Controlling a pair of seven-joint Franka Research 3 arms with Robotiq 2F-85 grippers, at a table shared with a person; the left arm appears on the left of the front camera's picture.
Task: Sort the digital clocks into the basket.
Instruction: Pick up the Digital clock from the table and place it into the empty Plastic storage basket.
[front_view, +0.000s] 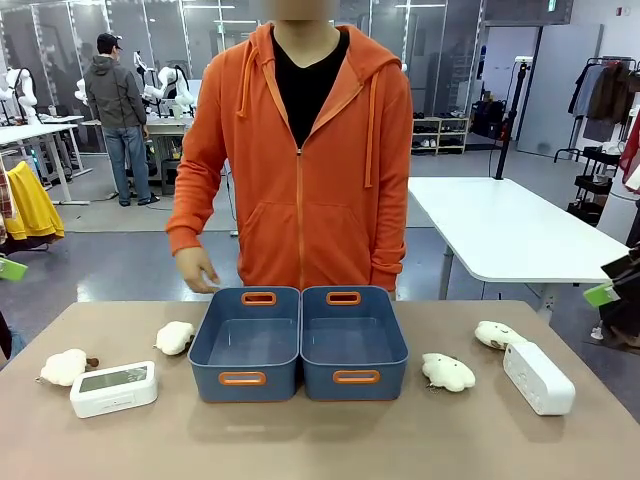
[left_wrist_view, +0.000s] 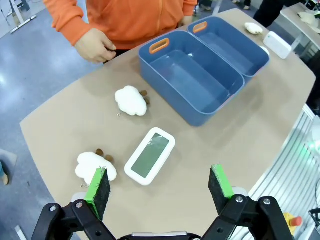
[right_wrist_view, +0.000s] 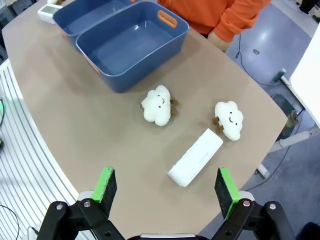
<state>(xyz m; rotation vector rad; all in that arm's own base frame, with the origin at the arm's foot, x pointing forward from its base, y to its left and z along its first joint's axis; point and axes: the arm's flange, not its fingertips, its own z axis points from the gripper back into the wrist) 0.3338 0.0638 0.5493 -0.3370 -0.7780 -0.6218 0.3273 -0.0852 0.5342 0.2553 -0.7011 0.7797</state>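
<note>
A tan table (front_view: 320, 440) stands in an open workshop hall. A person in an orange hoodie (front_view: 300, 160) is at its far edge, with one hand (front_view: 195, 270) hanging low near the left basket (front_view: 275, 385). That dark-blue tub and the right basket (front_view: 385, 382) sit side by side at the table's middle, touching, with nothing inside either.

The left clock (front_view: 113, 388) lies face-up near the table's left front, well apart from the baskets. One cream plush toy (front_view: 65, 367) is just beside it and another (front_view: 174, 337) lies closer to the left basket. A white power strip lies near the right edge, beside two more plush toys (front_view: 447, 371).

The left jaws hover above the left clock (left_wrist_view: 150, 156), green pads (left_wrist_view: 99, 182) wide apart, holding nothing. The right jaws hang above the power strip (right_wrist_view: 195, 157), equally spread and empty.
</note>
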